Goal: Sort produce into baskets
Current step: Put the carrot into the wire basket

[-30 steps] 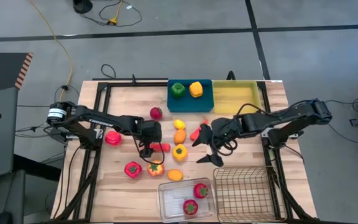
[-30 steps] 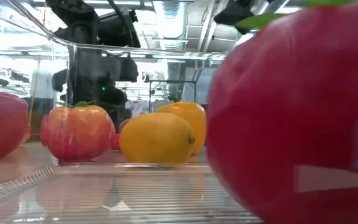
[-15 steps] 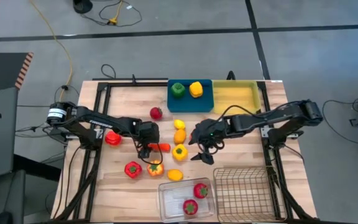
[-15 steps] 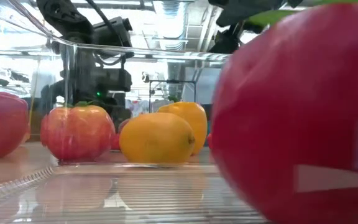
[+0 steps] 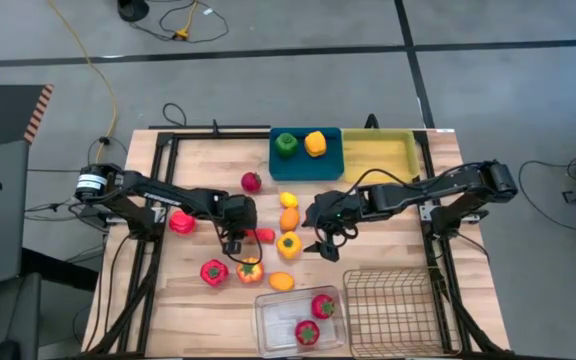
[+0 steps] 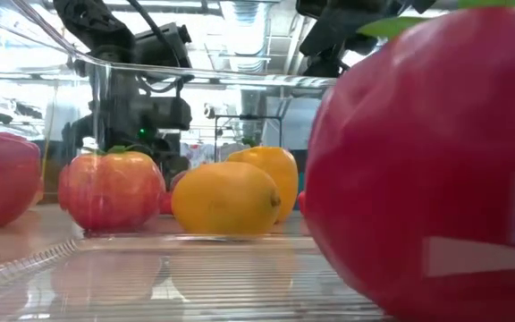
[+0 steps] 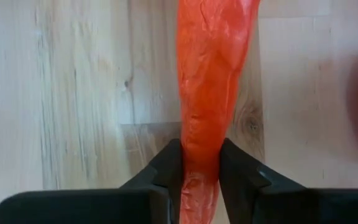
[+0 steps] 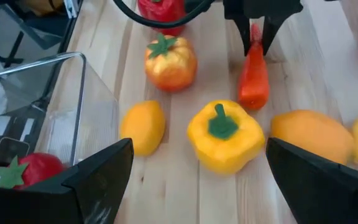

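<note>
My left gripper is shut on an orange-red carrot at mid-table; the carrot also shows in the left wrist view. My right gripper is open and empty just right of a yellow pepper. Its fingers stand wide well above the table, to the right of that pepper, without touching it. The blue tray holds a green pepper and a yellow one. The clear bin holds two red fruits. The yellow tray and the wire basket show nothing inside. My left gripper pinches the carrot's narrow end between its two fingers. The fingers come from above, slanting down, and the carrot runs on past them toward the table's right. The carrot's thick part seems to lie on the table.
Loose on the table are a red fruit, a lemon, an orange fruit, two red peppers, an orange pepper and an orange fruit. The low view looks through the clear bin.
My right gripper has gone toward the table's left, up to the yellow pepper, staying open. The carrot and the other produce have kept their places.
</note>
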Robot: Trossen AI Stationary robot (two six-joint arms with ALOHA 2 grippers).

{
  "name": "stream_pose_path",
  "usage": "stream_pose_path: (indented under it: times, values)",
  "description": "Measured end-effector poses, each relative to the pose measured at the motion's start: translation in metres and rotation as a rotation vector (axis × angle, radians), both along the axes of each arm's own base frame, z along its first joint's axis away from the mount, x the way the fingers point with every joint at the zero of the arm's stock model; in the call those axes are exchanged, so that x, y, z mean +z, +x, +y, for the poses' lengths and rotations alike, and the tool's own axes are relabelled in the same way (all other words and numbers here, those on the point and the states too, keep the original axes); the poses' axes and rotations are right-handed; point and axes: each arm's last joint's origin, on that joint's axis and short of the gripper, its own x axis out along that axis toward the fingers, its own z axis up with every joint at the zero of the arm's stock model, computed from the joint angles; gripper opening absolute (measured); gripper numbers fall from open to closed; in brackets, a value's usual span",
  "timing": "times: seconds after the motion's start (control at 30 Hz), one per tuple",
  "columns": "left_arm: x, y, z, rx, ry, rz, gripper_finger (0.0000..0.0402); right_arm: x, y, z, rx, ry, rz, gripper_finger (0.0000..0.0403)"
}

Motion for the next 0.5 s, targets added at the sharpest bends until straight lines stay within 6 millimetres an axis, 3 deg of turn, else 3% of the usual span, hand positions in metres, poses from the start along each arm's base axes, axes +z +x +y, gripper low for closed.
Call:
stream_pose_path:
  times: [0.27, 0.5]
  values:
    - [0.03, 0.02, 0.002, 0.006, 0.011, -0.057, 0.0077, 0.0, 0.0, 0.0, -0.011, -0.009, -0.004, 0.0393]
    - [0.066, 0.038, 0.003, -0.014, 0.03, -0.124, 0.0076, 0.007, 0.006, -0.003, -0.026, -0.17, -0.114, 0.0393]
